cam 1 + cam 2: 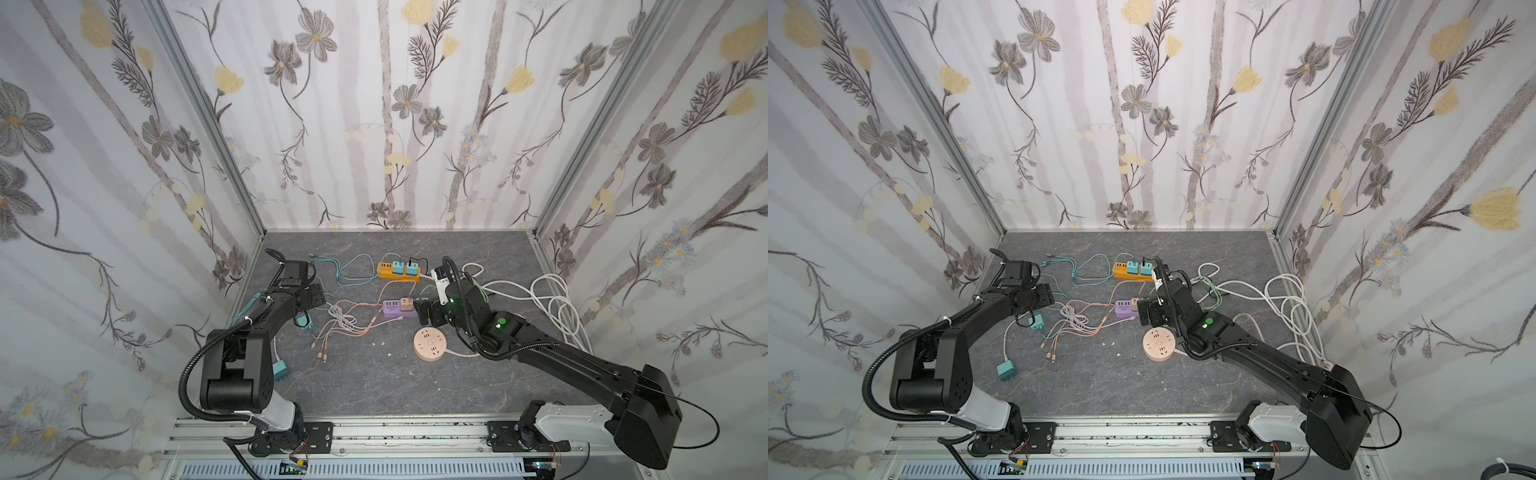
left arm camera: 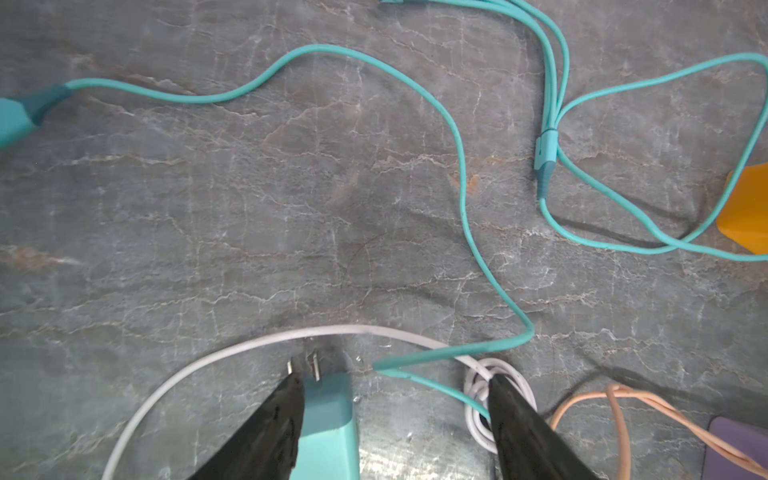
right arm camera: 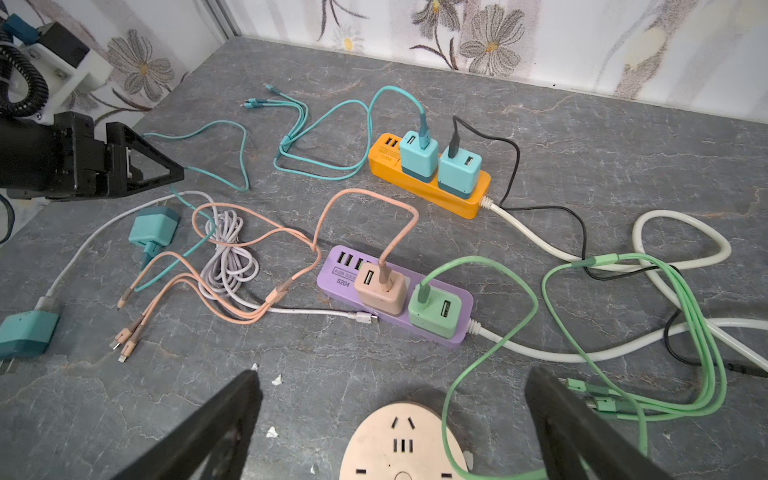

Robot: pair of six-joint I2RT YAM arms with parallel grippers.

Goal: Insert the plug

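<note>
Lining up the pickup is the step in hand, I reckon. The left end effector (image 2: 397, 380) hangs over the teal plug (image 2: 328, 419), which lies flat on the counter (image 2: 291, 208) at about 9 o'clock in both top views, prongs (image 2: 315, 365) bare. Jaws are partly apart with nothing gripped: one finger (image 2: 270, 428) hangs in the air near the plug's side, while the other is well off it, right by a white cable coil (image 2: 478, 390). The right end effector (image 3: 392, 374) is spread wide and empty, hovering high over the counter near the round peach socket (image 3: 399, 440).

Next move, my guess: pinch the plug body square, lift, then carry it toward 3–4 o'clock to that round socket. Both the purple power strip (image 3: 340, 278) and the orange power strip (image 3: 457, 199) look full, so it seems the only free spot. The prongs will need turning to face down.

Room-wise, the peach cables (image 3: 232, 307) are tangled right between plug and socket, and the plug's teal cable (image 2: 461, 174) trails off toward 12 o'clock, so snagging is the worry. The left wall is close at 9 o'clock. Bare counter opens up toward 6 o'clock, by the front rail (image 1: 415, 432)
</note>
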